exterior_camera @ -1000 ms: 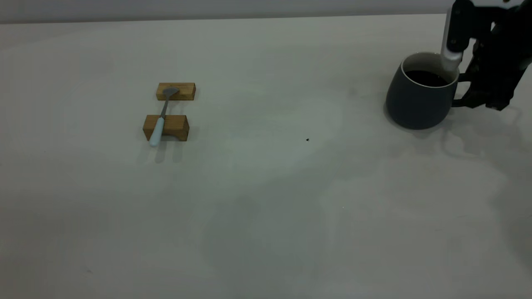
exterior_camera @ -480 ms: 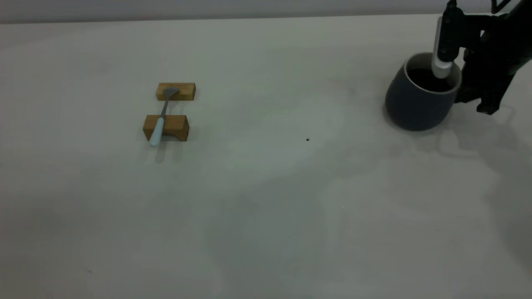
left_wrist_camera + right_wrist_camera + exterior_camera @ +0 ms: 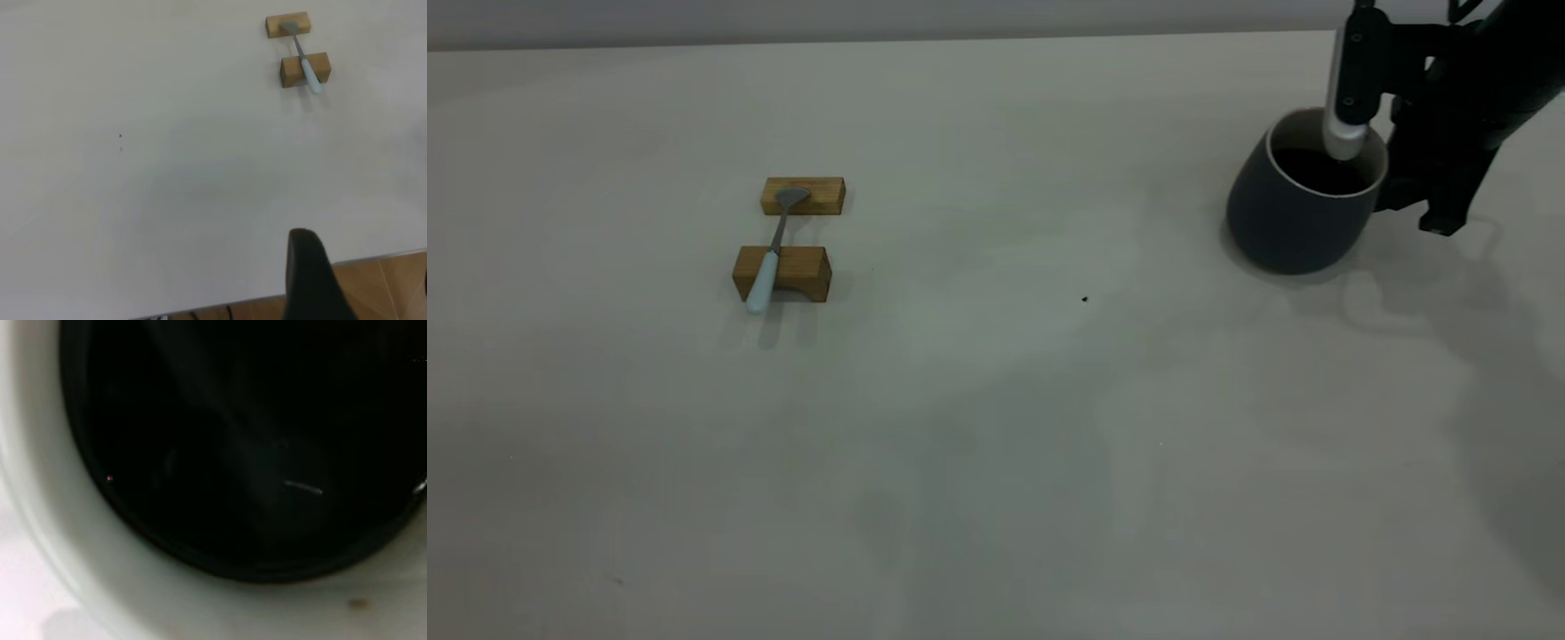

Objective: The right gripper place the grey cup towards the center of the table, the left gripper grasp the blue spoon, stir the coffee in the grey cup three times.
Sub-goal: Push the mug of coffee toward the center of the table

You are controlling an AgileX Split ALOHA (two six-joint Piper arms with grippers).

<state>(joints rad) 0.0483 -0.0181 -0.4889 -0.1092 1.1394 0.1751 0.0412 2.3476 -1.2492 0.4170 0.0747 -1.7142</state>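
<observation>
I have the right gripper at the far right of the table, set against the handle side of the cup; its fingers are hidden there, so I cannot tell how they stand. The cup tilts slightly, coffee dark inside it. The spoon lies across two wooden blocks, well apart from the cup. From the left wrist I see one dark finger near the table edge; its spacing I cannot tell.

Right arm black, angular; silver-tipped black camera module. Left tool's dark finger, rounded tip.
</observation>
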